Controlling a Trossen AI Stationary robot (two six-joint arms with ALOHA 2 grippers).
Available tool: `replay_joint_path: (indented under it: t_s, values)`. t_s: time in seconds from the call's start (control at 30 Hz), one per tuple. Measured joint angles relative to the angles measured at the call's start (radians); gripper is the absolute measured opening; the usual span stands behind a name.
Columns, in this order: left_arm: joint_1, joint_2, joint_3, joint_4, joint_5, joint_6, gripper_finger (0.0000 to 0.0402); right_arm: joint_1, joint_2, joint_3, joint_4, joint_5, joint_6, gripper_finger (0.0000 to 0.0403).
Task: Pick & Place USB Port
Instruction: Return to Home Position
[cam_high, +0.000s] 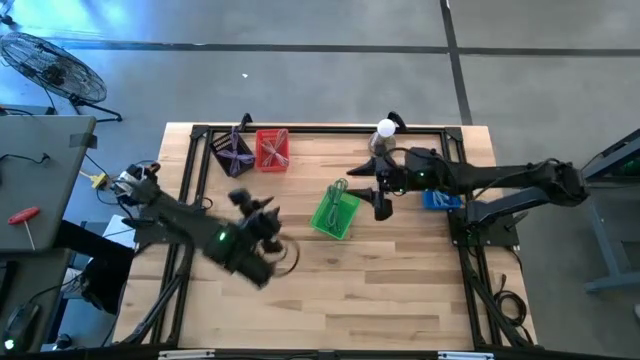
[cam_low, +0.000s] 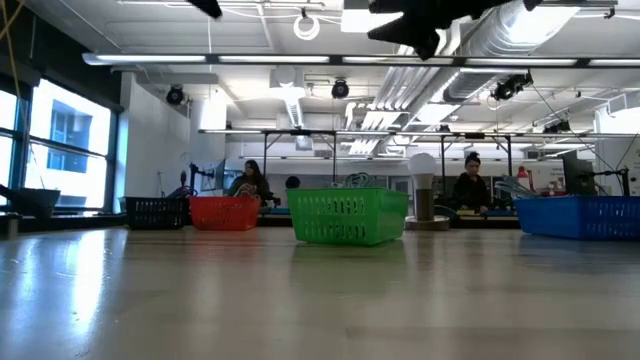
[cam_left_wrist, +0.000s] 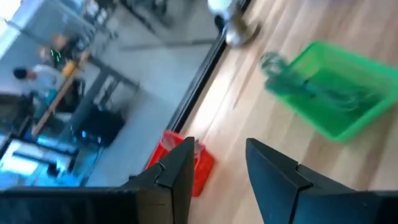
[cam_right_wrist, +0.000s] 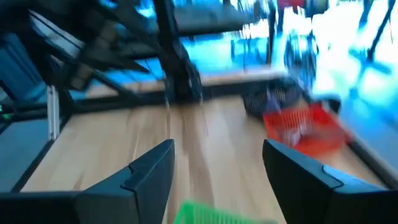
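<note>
two released, empty: left end effector, right end effector (green basket between them).

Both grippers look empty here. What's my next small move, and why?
I'd probably draw the right gripper back toward its base, clear of the green basket. It hangs open and empty beside that basket. A cable already lies in it, another in the red basket, and the left gripper is open and empty too.

Overhead straight down, low level across, sharing green basket
</note>
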Motion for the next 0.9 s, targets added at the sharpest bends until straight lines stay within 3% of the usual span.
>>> replay_joint_path:
  t_s: [0.1,0.2,0.33,0.4,0.47,0.57,0.63,0.77,0.9]
  values:
    - [0.097,-0.028,-0.036,0.093,0.071,0.143,0.0138,0.000,0.024,-0.064,0.203,-0.021,-0.061,0.0236]
    - [0.197,-0.052,-0.081,0.330,0.213,0.394,0.0138,-0.001,0.037,-0.130,0.341,-0.039,-0.117,0.0236]
    - [0.324,-0.066,-0.172,0.791,0.610,0.767,0.0138,0.000,0.035,-0.207,0.458,-0.045,-0.140,0.0236]
    - [0.372,-0.067,-0.219,0.972,0.813,0.887,0.0138,0.003,0.035,-0.235,0.488,-0.044,-0.140,0.0236]
    - [0.413,-0.056,-0.262,1.156,0.931,0.953,0.0138,0.012,0.035,-0.258,0.500,-0.035,-0.140,0.0231]
    - [0.464,-0.050,-0.337,1.280,0.981,0.987,0.0136,0.036,0.035,-0.273,0.501,-0.008,-0.132,0.0196]
    - [0.492,-0.051,-0.385,1.332,0.976,0.995,0.0123,0.056,0.033,-0.277,0.494,-0.004,-0.136,0.0151]
    - [0.535,-0.087,-0.465,1.344,0.925,0.993,0.0038,0.086,0.001,-0.276,0.458,-0.023,-0.168,0.0029]
    - [0.564,-0.166,-0.535,1.348,0.989,0.968,0.0010,0.101,-0.103,-0.276,0.310,-0.016,-0.140,0.0013]
